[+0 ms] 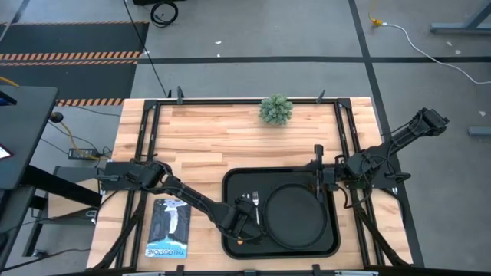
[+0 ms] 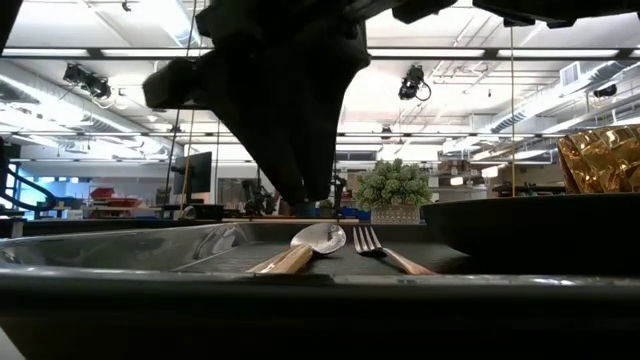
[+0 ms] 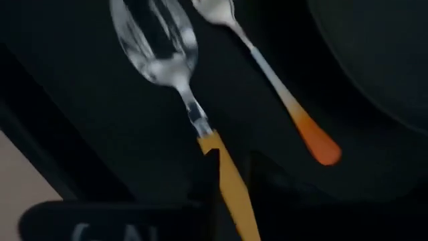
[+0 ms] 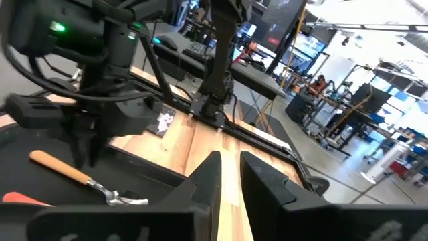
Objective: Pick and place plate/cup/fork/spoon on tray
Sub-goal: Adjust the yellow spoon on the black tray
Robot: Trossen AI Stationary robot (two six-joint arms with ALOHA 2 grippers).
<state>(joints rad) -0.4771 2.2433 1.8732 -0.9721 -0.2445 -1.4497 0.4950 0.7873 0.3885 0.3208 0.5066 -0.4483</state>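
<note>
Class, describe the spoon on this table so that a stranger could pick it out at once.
Start at the big black rectangular tray at the table's near edge. Left of the round black plate on it lie two small utensils side by side. The spoon has a rounded silver bowl and yellow-orange handle; the fork beside it has tines and a redder handle tip.

Overhead and table-level cameras share the tray [image 1: 230,184]; wrist cameras sit close.

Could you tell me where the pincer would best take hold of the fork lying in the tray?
Probably the fork is best gripped at its red-orange handle end, from straight above. It lies flat on the tray, and that thicker end has clear floor either side. Toward the tines, the spoon sits close beside it, and the plate crowds the other side.
</note>
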